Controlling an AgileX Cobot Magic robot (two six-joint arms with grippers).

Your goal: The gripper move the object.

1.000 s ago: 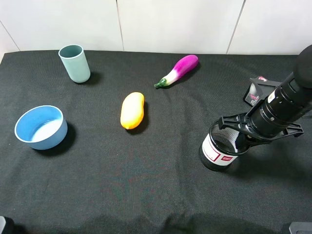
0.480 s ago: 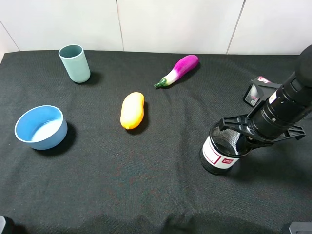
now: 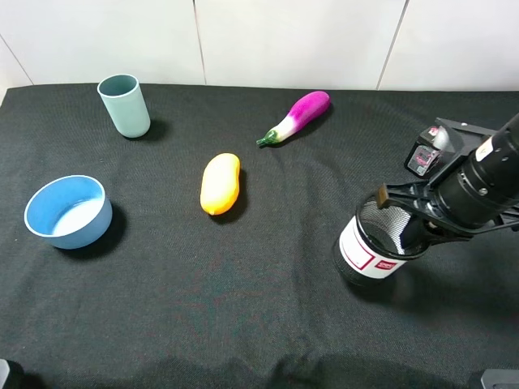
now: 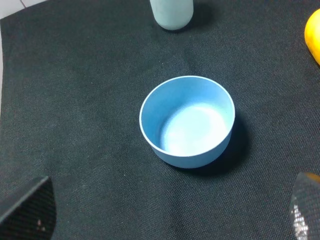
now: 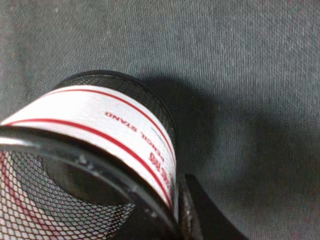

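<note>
The object, a black wire-mesh pen cup (image 3: 369,251) with a white, red-marked label, is at the right of the black cloth and leans with its mouth towards the right arm. My right gripper (image 3: 412,228) is shut on its rim. In the right wrist view the pen cup (image 5: 105,130) fills the left side, and a dark finger (image 5: 197,215) presses on the outside of its wall; the finger inside is hidden. I cannot tell whether the base touches the cloth. My left gripper (image 4: 165,215) is open, its fingertips (image 4: 27,210) spread above the blue bowl.
A blue bowl (image 3: 68,211) sits at the left, a teal cup (image 3: 124,105) behind it. A yellow mango-like fruit (image 3: 220,184) lies mid-table and a purple eggplant (image 3: 297,116) farther back. A small black-and-pink box (image 3: 424,155) stands just behind the right arm.
The right arm has shifted slightly to the right and tipped the pen cup, which stood upright before. More of the small box now shows behind the arm.
</note>
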